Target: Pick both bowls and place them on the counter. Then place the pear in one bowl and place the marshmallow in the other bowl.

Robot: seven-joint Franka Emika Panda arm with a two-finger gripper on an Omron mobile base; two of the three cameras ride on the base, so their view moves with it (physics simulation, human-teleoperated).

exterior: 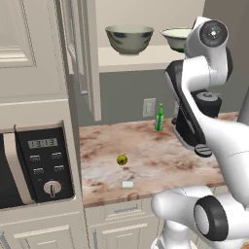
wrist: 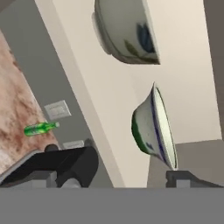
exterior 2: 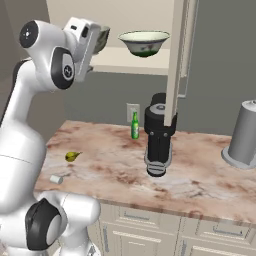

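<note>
Shelf [exterior: 146, 57] carries both bowls [exterior: 129, 39] near its edge; hand [wrist: 127, 175] wide open, empty.

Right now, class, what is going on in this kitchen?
A white robot arm has its open end effector raised toward the shelf, holding nothing. Both bowls sit up there: the deep grey-green bowl and the wider bowl. On the marbled counter below lie the pear and the marshmallow, apart from each other, with a green bottle standing near the wall. No bowl has been picked yet.

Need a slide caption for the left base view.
Two bowls on the shelf; pear and marshmallow on the counter.
</note>
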